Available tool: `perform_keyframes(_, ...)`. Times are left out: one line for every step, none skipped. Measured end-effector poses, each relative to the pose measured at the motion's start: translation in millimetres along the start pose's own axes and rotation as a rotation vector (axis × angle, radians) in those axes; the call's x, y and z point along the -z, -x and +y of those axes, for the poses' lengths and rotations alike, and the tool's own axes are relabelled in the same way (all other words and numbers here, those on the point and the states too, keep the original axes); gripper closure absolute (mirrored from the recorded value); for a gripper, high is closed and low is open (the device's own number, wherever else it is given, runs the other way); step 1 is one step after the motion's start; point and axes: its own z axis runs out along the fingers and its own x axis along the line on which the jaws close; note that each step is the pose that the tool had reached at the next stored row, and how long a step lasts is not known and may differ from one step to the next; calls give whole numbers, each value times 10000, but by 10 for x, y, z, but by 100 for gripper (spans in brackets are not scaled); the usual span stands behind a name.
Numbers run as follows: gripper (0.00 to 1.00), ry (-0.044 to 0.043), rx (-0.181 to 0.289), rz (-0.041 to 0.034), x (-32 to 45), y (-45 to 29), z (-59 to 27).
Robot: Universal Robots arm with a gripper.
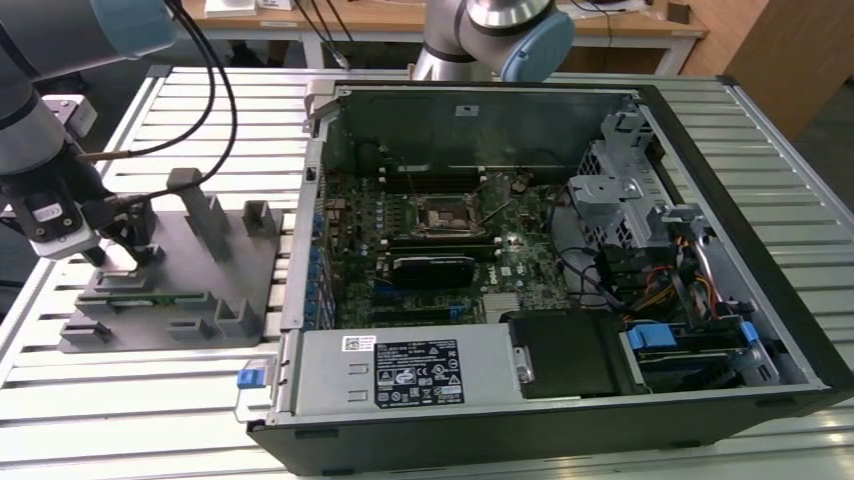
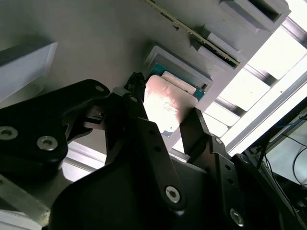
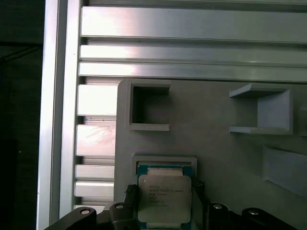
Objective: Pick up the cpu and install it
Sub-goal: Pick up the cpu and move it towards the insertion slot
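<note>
The cpu, a small silver-topped square chip, lies in a shallow pocket of the grey holder block. In both wrist views my gripper stands over it with one black finger against each of two opposite edges, shut on the chip. The second wrist view shows the cpu between the fingertips, level with the pocket. In the exterior view my gripper is down at the holder block, at that view's left. The black socket sits on the motherboard inside the open computer case.
Grey posts and brackets rise from the holder block beside my gripper. A long green memory stick lies in the block. The slatted metal table carries everything. A second arm stands behind the case. Drive cages and cables fill the case's far side.
</note>
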Motion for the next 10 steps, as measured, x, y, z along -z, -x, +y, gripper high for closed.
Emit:
perform_keyframes(46, -1, 0, 1, 6, 0, 0)
perform_keyframes(46, -1, 0, 1, 11, 0, 0)
perform_keyframes(46, -1, 0, 2, 17, 0, 1)
perform_keyframes(46, -1, 0, 1, 23, 0, 1)
perform_keyframes(46, -1, 0, 1, 29, 0, 1)
perform_keyframes(46, 0, 0, 0, 34, 0, 1)
perform_keyframes(46, 0, 0, 1, 41, 0, 2)
perform_keyframes(46, 0, 0, 0, 46, 0, 2)
perform_keyframes(46, -1, 0, 1, 53, 0, 2)
perform_keyframes(46, 0, 0, 1, 59, 0, 2)
